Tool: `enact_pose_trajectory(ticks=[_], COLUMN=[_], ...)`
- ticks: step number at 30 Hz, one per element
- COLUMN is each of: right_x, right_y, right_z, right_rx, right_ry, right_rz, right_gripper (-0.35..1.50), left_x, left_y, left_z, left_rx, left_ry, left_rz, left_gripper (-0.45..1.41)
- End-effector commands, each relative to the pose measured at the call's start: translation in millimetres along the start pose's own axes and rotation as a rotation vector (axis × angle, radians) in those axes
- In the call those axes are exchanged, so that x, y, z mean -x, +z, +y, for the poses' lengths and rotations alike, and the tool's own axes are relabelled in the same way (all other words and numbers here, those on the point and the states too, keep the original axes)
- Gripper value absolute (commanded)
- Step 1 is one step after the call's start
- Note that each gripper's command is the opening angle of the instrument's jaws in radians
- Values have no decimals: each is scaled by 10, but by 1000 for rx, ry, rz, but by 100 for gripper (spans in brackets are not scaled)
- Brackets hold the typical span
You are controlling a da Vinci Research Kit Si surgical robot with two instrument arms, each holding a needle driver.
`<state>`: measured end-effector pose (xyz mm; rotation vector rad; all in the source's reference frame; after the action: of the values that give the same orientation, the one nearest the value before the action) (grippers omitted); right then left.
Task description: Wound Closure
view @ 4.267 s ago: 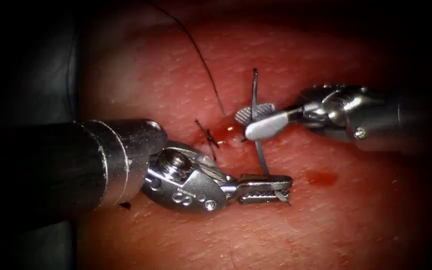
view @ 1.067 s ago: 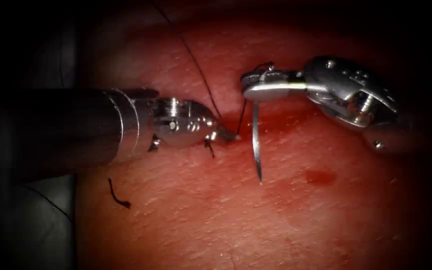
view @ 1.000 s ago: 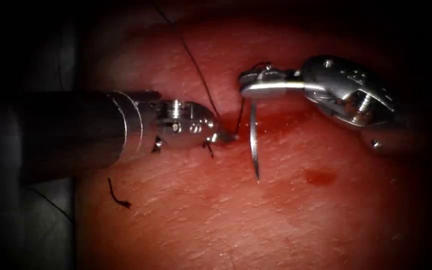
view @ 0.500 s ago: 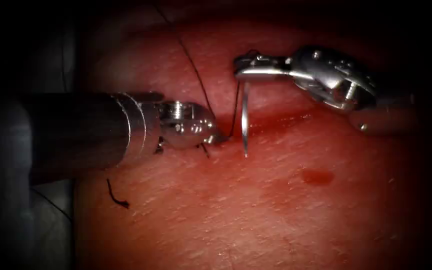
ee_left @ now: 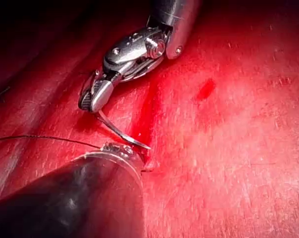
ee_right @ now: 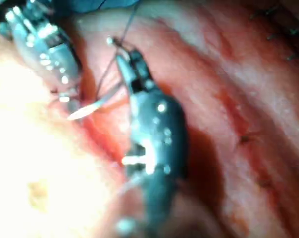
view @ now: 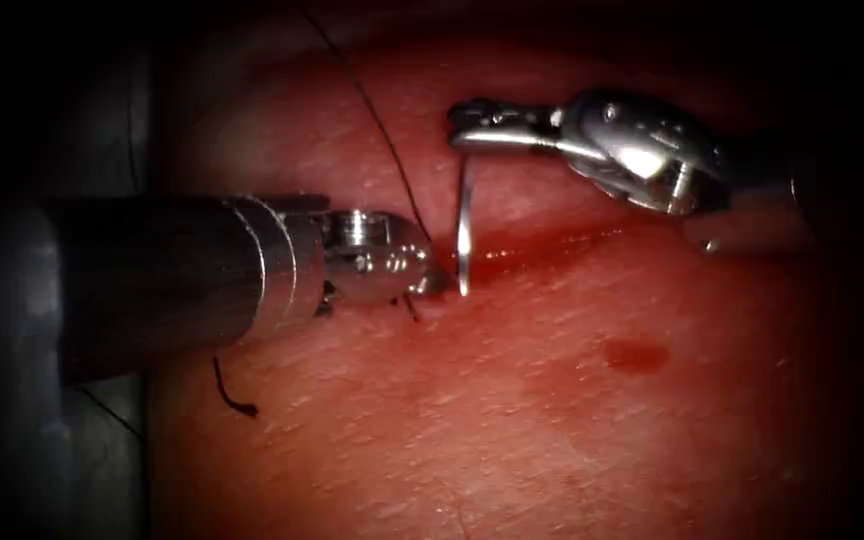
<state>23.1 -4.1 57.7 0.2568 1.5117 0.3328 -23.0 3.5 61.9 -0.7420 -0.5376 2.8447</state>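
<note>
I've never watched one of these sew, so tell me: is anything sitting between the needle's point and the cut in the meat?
Nothing visible does. The right tool holds the needle near its thread end, free of the tissue, point hanging just above the cut. The left tool rests on the tissue just left of the point, not under it.

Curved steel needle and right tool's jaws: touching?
Touching. In the endoscope view the right tool has its jaws shut on the curved steel needle near its thread end; the needle hangs down, out of the red tissue.
</note>
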Motion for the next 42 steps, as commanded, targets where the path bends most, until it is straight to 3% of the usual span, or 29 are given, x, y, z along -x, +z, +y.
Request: enact_pose_trajectory(ticks=[1,12,22,42], right_x=[7,6,9,29], right_y=[6,7,9,6], right_z=[-5,-4,-14,-44], right_rx=[0,-4,-33,-85], right_ry=[-4,-74,-171,-319], right_rz=[3,13,9,-72], right_gripper=[-35,-35,-35,-35], left_x=[-2,-1,9,14], left_y=[10,10,10,7], left_z=[-1,3,9,3], left_rx=[-1,1,12,35], left_ry=[-16,-86,-132,-154], left_rz=[1,-3,-25,-27], left_gripper=[0,37,29,36])
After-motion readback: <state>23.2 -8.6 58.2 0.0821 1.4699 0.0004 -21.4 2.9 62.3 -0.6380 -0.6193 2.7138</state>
